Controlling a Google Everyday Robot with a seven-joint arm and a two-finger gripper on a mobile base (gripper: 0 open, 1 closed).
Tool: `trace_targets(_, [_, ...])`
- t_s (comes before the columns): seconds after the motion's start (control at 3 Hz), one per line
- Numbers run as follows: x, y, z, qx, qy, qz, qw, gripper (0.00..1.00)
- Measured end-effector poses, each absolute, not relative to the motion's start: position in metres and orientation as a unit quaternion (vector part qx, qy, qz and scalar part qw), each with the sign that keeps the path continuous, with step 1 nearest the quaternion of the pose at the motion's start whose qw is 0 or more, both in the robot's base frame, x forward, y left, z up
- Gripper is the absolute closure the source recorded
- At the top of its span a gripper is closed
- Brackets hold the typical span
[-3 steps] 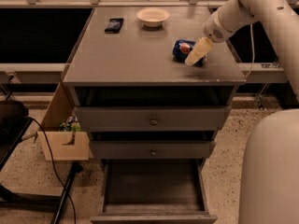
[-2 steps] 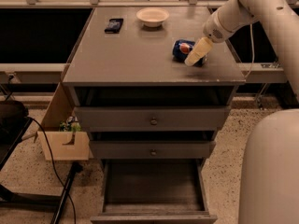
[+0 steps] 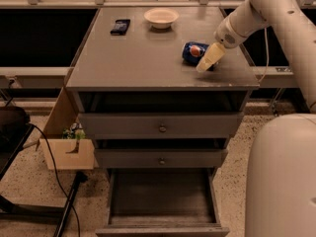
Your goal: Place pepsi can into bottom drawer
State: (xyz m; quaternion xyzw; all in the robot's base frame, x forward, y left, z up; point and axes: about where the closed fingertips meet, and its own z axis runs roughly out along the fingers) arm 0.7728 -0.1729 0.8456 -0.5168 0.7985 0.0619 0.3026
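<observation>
Centrally, grey wooden three-drawer cabinet [image 3: 148, 63]; deep grey bottom drawer [image 3: 160, 196] pulled out at lower centre of frame. Right of the cabinet top, cream-coloured gripper [image 3: 208, 61] against small blue metal pepsi can [image 3: 191, 52], seemingly on its side; claw apart or together: cannot tell.

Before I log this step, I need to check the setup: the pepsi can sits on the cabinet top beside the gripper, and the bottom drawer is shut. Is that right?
Not quite. The bottom drawer is pulled open, not shut; the camera view shows its grey interior. The rest stands: the pepsi can sits on the cabinet top, with the gripper right beside it.
</observation>
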Motion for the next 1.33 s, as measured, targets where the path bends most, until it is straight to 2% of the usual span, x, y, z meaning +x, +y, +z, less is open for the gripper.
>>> trace_targets(0.33, [0.7766,-0.1739,0.8348,-0.511,0.804,0.073,0.295,0.0])
trace_targets(1.33, [0.7795,-0.1716,0.826,-0.508,0.806,0.089,0.292,0.67])
